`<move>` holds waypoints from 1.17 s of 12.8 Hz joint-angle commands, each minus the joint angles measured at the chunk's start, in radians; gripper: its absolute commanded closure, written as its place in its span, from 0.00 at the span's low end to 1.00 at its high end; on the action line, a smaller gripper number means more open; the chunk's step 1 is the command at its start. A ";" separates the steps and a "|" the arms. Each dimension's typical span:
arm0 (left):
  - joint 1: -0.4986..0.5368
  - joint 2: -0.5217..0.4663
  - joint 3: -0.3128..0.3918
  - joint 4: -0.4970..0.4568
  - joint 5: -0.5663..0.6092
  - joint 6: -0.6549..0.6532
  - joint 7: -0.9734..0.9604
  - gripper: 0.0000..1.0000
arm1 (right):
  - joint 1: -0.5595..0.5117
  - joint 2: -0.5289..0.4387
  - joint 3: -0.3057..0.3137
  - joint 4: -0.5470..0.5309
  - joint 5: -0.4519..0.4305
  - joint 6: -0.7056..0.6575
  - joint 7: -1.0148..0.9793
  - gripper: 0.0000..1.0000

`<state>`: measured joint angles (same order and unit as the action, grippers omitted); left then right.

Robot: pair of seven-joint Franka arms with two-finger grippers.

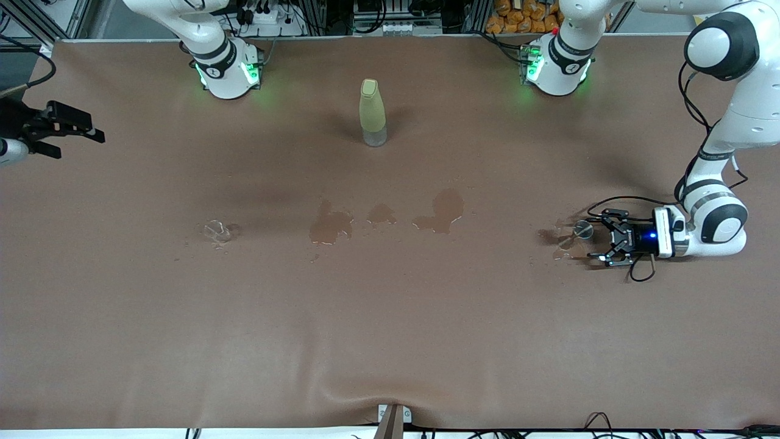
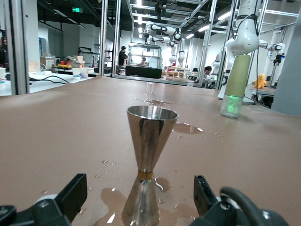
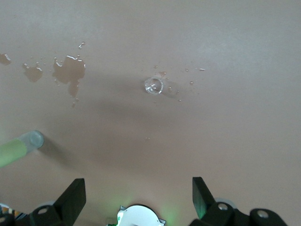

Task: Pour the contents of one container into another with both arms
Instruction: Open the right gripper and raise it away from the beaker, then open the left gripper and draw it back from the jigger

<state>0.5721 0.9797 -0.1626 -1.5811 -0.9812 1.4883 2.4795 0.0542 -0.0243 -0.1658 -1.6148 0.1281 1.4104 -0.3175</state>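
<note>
Here, in the front view, the brown table cover carries a tall pale-green bottle with a clear base, standing upright between the two arm bases. Nearer the front camera, several wet puddles darken the middle of the cover. Toward the right arm's end stands a small clear glass with droplets around it. Toward the left arm's end stands a polished steel double-cone jigger, upright in its own small puddle. The left gripper lies low at the table just beside the jigger, fingers spread wide and not clamped on it. The right gripper hangs up in the air over the right arm's end of the table, moving, fingers spread wide and empty.

In the left wrist view, the jigger stands upright between the two black fingertips, with clear gaps on both sides. The green bottle shows farther off.

In the right wrist view, the camera looks down on the clear glass, the puddles and the bottle. The fingers stand well apart with nothing between them.
</note>
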 commanded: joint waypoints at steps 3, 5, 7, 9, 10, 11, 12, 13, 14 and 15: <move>0.026 -0.047 -0.003 0.069 0.077 -0.046 -0.100 0.00 | -0.059 -0.002 0.107 0.062 -0.067 -0.016 0.126 0.00; 0.023 -0.076 -0.005 0.088 0.107 -0.046 -0.154 0.00 | -0.054 0.003 0.109 0.072 -0.112 -0.001 0.127 0.00; 0.011 -0.114 -0.002 0.092 0.119 -0.045 -0.224 0.00 | -0.051 0.006 0.109 0.090 -0.142 0.031 0.126 0.00; 0.009 -0.157 -0.001 0.098 0.124 -0.042 -0.316 0.00 | -0.065 0.006 0.130 0.095 -0.148 0.055 0.118 0.00; 0.005 -0.182 -0.008 0.113 0.146 -0.042 -0.379 0.00 | -0.095 0.006 0.155 0.096 -0.147 0.056 0.120 0.00; -0.004 -0.209 -0.014 0.121 0.173 -0.040 -0.455 0.00 | -0.135 0.006 0.192 0.096 -0.139 0.056 0.120 0.00; -0.017 -0.243 -0.015 0.121 0.191 -0.040 -0.528 0.00 | -0.161 0.006 0.227 0.104 -0.142 0.047 0.129 0.00; -0.038 -0.286 -0.015 0.121 0.194 -0.039 -0.583 0.00 | -0.177 0.004 0.239 0.105 -0.140 0.045 0.130 0.00; -0.064 -0.317 -0.009 0.121 0.196 -0.030 -0.638 0.00 | -0.180 0.004 0.242 0.105 -0.140 0.045 0.132 0.00; -0.086 -0.343 -0.005 0.122 0.205 -0.020 -0.698 0.00 | -0.188 0.004 0.243 0.107 -0.140 0.044 0.133 0.00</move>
<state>0.5335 0.7158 -0.1835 -1.4365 -0.8122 1.4516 1.8772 -0.0943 -0.0240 0.0443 -1.5313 0.0024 1.4706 -0.2028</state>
